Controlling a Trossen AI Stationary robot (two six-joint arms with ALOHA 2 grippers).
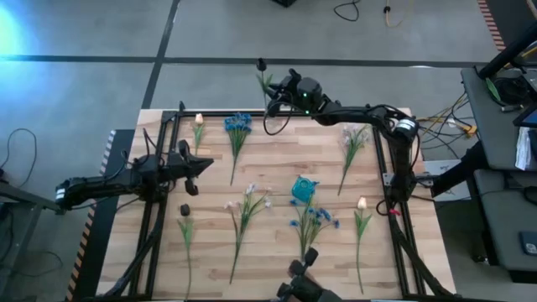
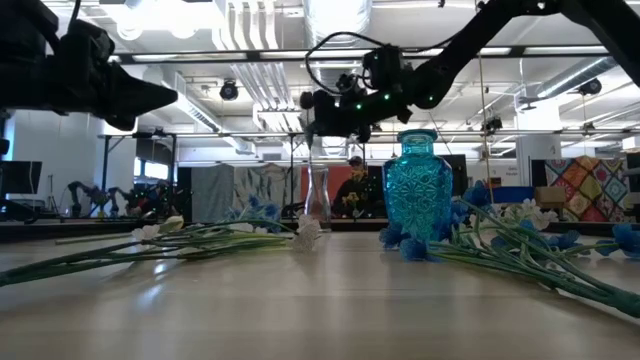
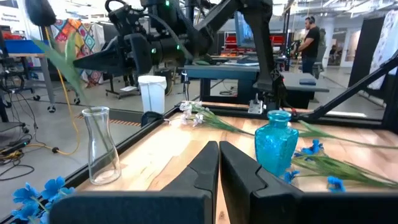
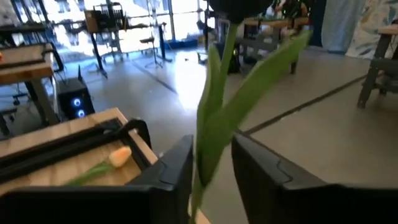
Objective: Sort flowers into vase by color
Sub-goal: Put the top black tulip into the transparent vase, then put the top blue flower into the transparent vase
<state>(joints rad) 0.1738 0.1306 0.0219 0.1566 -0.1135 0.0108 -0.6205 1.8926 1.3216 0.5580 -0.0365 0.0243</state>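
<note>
My right gripper (image 4: pixel 210 180) was partly open around the green stem of a black-budded flower (image 1: pixel 263 77); the stem ran up between my two fingers, one long leaf slanting off to the side. In the high view this gripper (image 1: pixel 275 102) sat past the table's far edge, the flower out over the floor beyond the wooden table (image 1: pixel 277 159). The bud was cut off at the top of the right wrist view, so I could read little of its shape there.

My left gripper (image 3: pixel 218 163) hung over the table's left part, fingers pressed together with nothing between them.

The clear glass vase (image 3: pixel 99 145) stood near the far edge, just below the right gripper as the low view showed; from overhead I could hardly make it out. The blue vase (image 1: pixel 304 190) stood right of centre, blue flowers (image 1: pixel 314 220) lying just beside it. Other stems lay flat and apart: a cream tulip (image 1: pixel 198 126) and a blue cluster (image 1: pixel 237 126) at the far left, pale sprays (image 1: pixel 248 203) mid-table, another spray (image 1: pixel 353 141) and tulip (image 1: pixel 362 211) to the right.
</note>
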